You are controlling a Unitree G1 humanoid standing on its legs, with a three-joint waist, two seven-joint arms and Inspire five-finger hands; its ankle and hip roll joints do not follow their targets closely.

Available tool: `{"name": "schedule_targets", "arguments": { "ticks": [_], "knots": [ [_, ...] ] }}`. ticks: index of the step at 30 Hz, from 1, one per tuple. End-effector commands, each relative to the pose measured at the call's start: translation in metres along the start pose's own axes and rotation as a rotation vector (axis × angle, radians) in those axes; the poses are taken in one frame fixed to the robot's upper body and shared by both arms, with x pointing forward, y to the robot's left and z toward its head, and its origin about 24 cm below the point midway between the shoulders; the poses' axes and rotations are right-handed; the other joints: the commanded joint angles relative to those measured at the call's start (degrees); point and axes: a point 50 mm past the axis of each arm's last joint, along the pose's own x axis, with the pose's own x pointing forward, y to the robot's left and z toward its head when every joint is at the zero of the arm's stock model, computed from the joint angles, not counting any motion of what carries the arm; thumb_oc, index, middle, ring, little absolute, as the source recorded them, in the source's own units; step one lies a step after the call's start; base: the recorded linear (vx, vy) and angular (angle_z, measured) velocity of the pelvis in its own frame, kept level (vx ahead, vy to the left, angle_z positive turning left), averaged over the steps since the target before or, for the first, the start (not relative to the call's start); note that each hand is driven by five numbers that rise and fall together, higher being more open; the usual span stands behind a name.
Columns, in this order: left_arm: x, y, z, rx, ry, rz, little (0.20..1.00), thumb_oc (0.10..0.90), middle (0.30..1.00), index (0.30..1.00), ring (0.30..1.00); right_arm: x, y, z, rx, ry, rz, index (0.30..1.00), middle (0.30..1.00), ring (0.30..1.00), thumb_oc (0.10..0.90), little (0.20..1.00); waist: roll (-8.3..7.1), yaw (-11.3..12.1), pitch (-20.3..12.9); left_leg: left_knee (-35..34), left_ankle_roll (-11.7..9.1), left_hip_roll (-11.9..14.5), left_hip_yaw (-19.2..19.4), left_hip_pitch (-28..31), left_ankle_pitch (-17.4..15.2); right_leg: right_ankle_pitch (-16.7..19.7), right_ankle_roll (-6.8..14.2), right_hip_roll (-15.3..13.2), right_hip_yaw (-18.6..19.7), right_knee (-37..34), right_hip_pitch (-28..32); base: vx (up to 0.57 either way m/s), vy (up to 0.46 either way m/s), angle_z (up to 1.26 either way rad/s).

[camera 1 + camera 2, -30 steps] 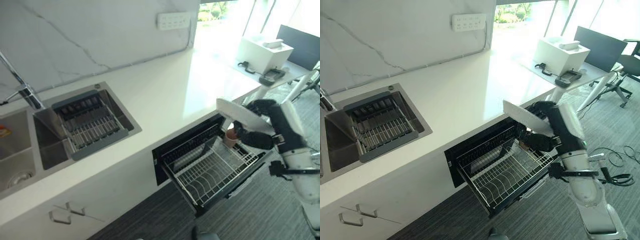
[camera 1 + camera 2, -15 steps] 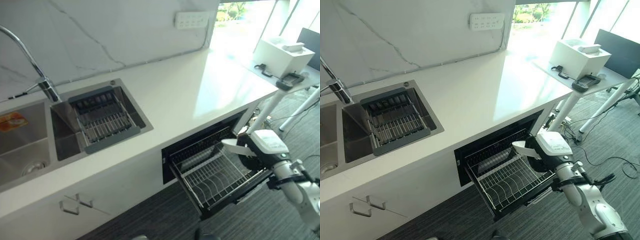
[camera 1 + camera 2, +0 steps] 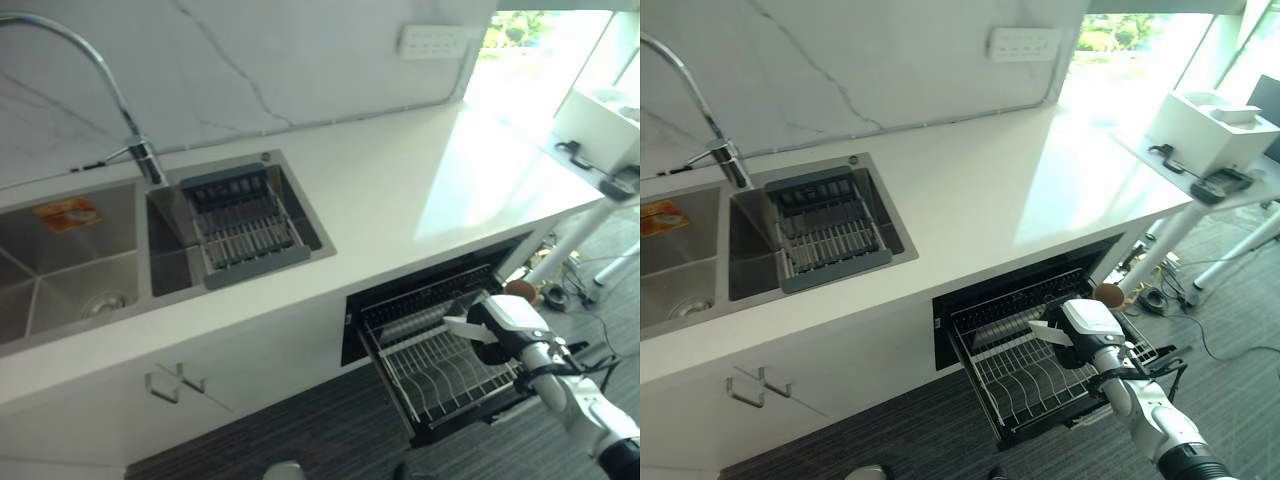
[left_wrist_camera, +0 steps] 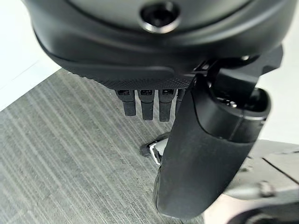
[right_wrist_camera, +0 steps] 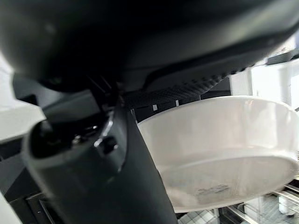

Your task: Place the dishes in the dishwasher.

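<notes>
My right hand (image 3: pixel 1076 346) is shut on a white plate (image 3: pixel 1048 331), which it holds low over the wire rack (image 3: pixel 1012 378) of the open dishwasher drawer (image 3: pixel 430 372) under the counter. In the right wrist view the plate (image 5: pixel 219 149) lies pinched under the thumb (image 5: pixel 93 163), with the rack's wires just below it. A brown cup (image 3: pixel 1108 295) stands at the rack's far right corner. Over the grey floor, my left hand (image 4: pixel 205 140) hangs with relaxed fingers and holds nothing.
The white counter (image 3: pixel 420 190) runs above the drawer. At the left is a double sink (image 3: pixel 60 270) with a faucet (image 3: pixel 130 130) and a grey drying rack (image 3: pixel 245 225). A side table with a white box (image 3: pixel 1210 120) stands at the far right.
The camera has swung, shifting the whole scene rightwards. My right hand has come down from counter height with the plate to just over the dishwasher rack.
</notes>
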Motion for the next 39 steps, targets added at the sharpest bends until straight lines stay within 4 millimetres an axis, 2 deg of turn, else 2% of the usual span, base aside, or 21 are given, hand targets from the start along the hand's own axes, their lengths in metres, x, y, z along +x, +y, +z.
{"name": "schedule_targets", "arguments": {
  "ticks": [1, 10, 13, 16, 19, 21, 24, 31, 32, 33, 34, 39],
  "knots": [
    [-0.002, 0.023, -0.006, 0.095, 0.035, 0.052, 0.900, 0.800, 0.900, 0.900, 0.900, 0.028, -0.059, 0.013, 0.037, -0.059, -0.275, 0.300, 0.300, 0.300, 0.400, 0.300, -0.86, 1.8, -1.5, -4.9, -1.4, 2.5, -0.8, 3.3, 3.5, -1.2, 4.2, -6.2, 0.4, 5.1, 1.0, 0.02, 0.006, 0.11],
    [-0.003, 0.028, -0.002, 0.111, 0.037, 0.061, 0.900, 0.800, 0.900, 0.900, 0.900, 0.049, -0.045, 0.006, 0.138, 0.066, -0.142, 0.300, 0.300, 0.300, 0.400, 0.300, -0.78, 4.3, -0.9, -4.9, -1.4, 2.1, -2.0, 2.9, 3.9, -1.3, 4.3, -6.8, -1.2, 5.1, 2.0, 0.01, 0.003, 0.12],
    [-0.003, 0.027, -0.003, 0.115, 0.036, 0.053, 0.900, 0.800, 0.900, 0.900, 0.900, 0.055, -0.036, -0.007, 0.176, 0.154, -0.067, 0.300, 0.300, 0.300, 0.400, 0.300, -0.54, 5.6, -0.7, -4.9, -1.7, 2.2, -2.4, 2.7, 4.5, -1.4, 4.1, -6.9, -1.8, 5.1, 2.6, 0.01, 0.020, 0.13],
    [-0.002, 0.024, 0.003, 0.157, 0.019, 0.041, 0.900, 0.800, 0.900, 0.900, 0.900, 0.051, -0.024, -0.022, 0.323, 0.272, -0.041, 0.300, 0.300, 0.300, 0.400, 0.300, 0.04, 6.9, -0.1, -4.9, -1.6, 1.6, -3.6, 2.2, 4.7, -1.4, 4.1, -7.3, -2.7, 5.1, 3.2, 0.00, 0.014, 0.18],
    [-0.002, 0.029, 0.008, 0.191, 0.007, 0.042, 0.900, 0.800, 0.900, 0.900, 0.900, 0.047, -0.013, -0.033, 0.322, 0.341, -0.015, 0.300, 0.300, 0.300, 0.400, 0.300, 0.19, 7.7, 0.5, -4.9, -1.4, 1.2, -4.4, 1.9, 5.0, -1.2, 4.3, -7.6, -3.3, 5.1, 3.4, -0.02, -0.026, 0.19],
    [-0.002, 0.032, 0.011, 0.190, 0.006, 0.048, 0.900, 0.800, 0.900, 0.900, 0.900, 0.047, -0.006, -0.036, 0.254, 0.359, 0.043, 0.300, 0.300, 0.300, 0.400, 0.300, 0.68, 8.2, 0.9, -4.9, -1.4, 1.1, -4.8, 1.8, 5.4, -1.3, 4.1, -7.4, -3.4, 5.1, 3.6, -0.01, -0.013, 0.21],
    [-0.003, 0.035, 0.012, 0.196, 0.009, 0.048, 0.900, 0.800, 0.900, 0.900, 0.900, 0.048, -0.005, -0.038, 0.234, 0.372, 0.085, 0.300, 0.300, 0.300, 0.400, 0.300, 1.18, 8.5, 1.0, -4.9, -1.5, 1.1, -5.0, 1.7, 5.6, -1.3, 4.2, -7.4, -3.3, 5.1, 3.7, 0.00, 0.004, 0.01],
    [-0.005, 0.036, 0.016, 0.189, -0.013, 0.041, 0.900, 0.800, 0.900, 0.900, 0.900, 0.042, 0.011, -0.040, 0.233, 0.379, 0.161, 0.300, 0.300, 0.300, 0.400, 0.300, 1.72, 9.4, 1.8, -4.9, -1.7, 1.0, -5.6, 1.3, 6.1, -1.2, 4.2, -7.8, -3.7, 5.1, 3.7, -0.01, 0.001, 0.05],
    [-0.005, 0.037, 0.016, 0.188, -0.016, 0.041, 0.900, 0.800, 0.900, 0.900, 0.900, 0.043, 0.011, -0.040, 0.239, 0.382, 0.174, 0.422, 0.422, 0.422, 0.482, 0.422, 1.74, 9.4, 2.0, -4.9, -1.7, 1.1, -5.6, 1.2, 6.2, -1.2, 4.2, -7.8, -3.6, 5.1, 3.7, -0.03, -0.002, 0.07],
    [-0.005, 0.036, 0.018, 0.191, -0.019, 0.041, 0.900, 0.800, 0.900, 0.900, 0.900, 0.042, 0.014, -0.041, 0.235, 0.401, 0.207, 0.585, 0.585, 0.585, 0.590, 0.585, 1.75, 9.5, 2.1, -4.9, -1.7, 1.1, -5.6, 1.2, 6.3, -1.1, 4.2, -7.8, -3.6, 5.1, 3.7, -0.04, -0.005, 0.05],
    [-0.005, 0.037, 0.019, 0.197, -0.023, 0.042, 0.900, 0.800, 0.900, 0.900, 0.900, 0.041, 0.016, -0.041, 0.235, 0.407, 0.218, 0.900, 0.900, 0.900, 0.800, 0.900, 1.75, 9.5, 2.3, -4.9, -1.7, 1.2, -5.6, 1.1, 6.4, -1.1, 4.2, -7.8, -3.6, 5.1, 3.7, -0.03, -0.006, 0.05],
    [-0.006, 0.039, 0.025, 0.206, -0.039, 0.046, 0.900, 0.800, 0.900, 0.900, 0.900, 0.045, 0.013, -0.037, 0.265, 0.395, 0.199, 0.900, 0.900, 0.900, 0.800, 0.900, 1.59, 9.3, 2.6, -4.9, -1.7, 1.4, -5.5, 1.5, 6.4, -1.0, 4.1, -7.6, -3.4, 5.1, 3.8, 0.00, -0.001, 0.01]
  ]
}}
